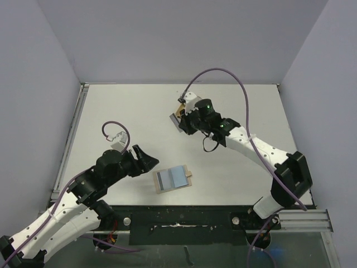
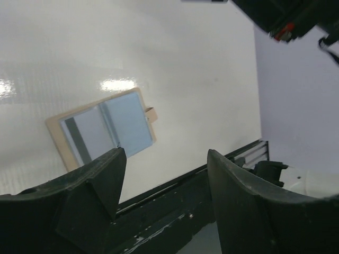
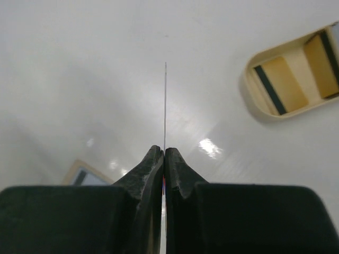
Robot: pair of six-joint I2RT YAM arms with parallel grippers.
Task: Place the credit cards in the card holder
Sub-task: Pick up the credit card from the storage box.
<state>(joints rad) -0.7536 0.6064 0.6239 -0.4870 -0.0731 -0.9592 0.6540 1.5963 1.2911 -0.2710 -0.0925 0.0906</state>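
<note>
A white table (image 1: pixel 139 111) stands enclosed by plain pale-lilac walls (image 1: pixel 167 39). Bright glints (image 2: pixel 117 84) of light lie on its glossy top.

The left arm (image 1: pixel 61 215) and right arm (image 1: pixel 251 146) share white shells, black joints and matte black fingers (image 2: pixel 100 177), each trailing a purple cable (image 1: pixel 217 69), with green lights (image 1: pixel 208 104) on the right wrist.

Card holder (image 1: pixel 173 178) open to reach from above and right; left gripper (image 1: pixel 144 158) crowds its left side. Right arm (image 1: pixel 245 142) partly covers tray (image 3: pixel 249 82); bare table (image 1: pixel 128 111) between.
</note>
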